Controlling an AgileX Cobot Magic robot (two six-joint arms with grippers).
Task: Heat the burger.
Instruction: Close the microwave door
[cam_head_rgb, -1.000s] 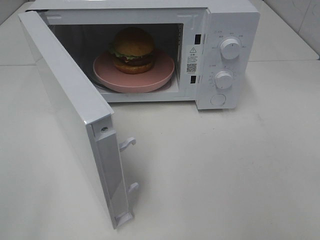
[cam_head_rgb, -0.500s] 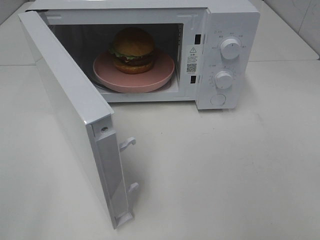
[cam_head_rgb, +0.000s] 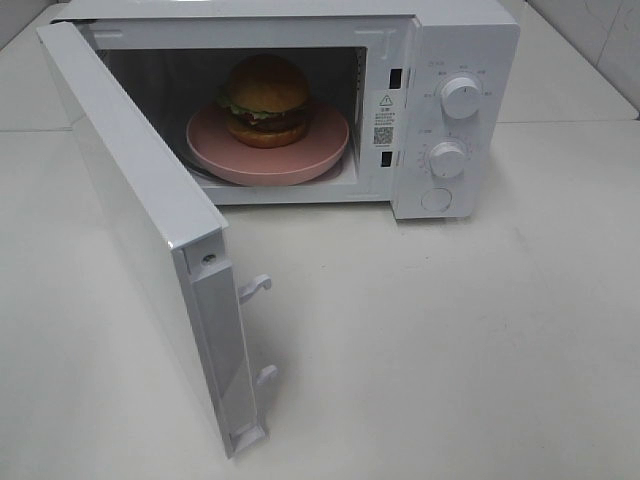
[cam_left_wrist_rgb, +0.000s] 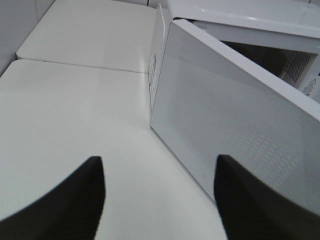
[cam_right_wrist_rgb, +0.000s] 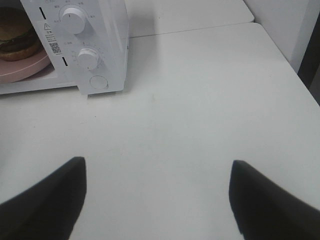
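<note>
Inside microwave (cam_head_rgb: 455, 40), burger (cam_head_rgb: 265, 98) on plate (cam_head_rgb: 300, 165); back hidden.

warning label (cam_head_rgb: 384, 118) too small to read, burger (cam_right_wrist_rgb: 17, 37) cut off by picture edge

**A white table in soft light**

The white table (cam_head_rgb: 470, 360) fills much of the high view. Its top is smooth and a little glossy. A thin seam (cam_head_rgb: 570, 122) crosses it where two tabletops meet edge to edge. Behind the far right corner stands a wall of pale tiles (cam_head_rgb: 610, 40). In the right wrist view a white panel (cam_right_wrist_rgb: 285, 25) rises beside the table's edge, with a dark gap (cam_right_wrist_rgb: 314, 65) next to it. The light is even and the shadows are faint.
</note>
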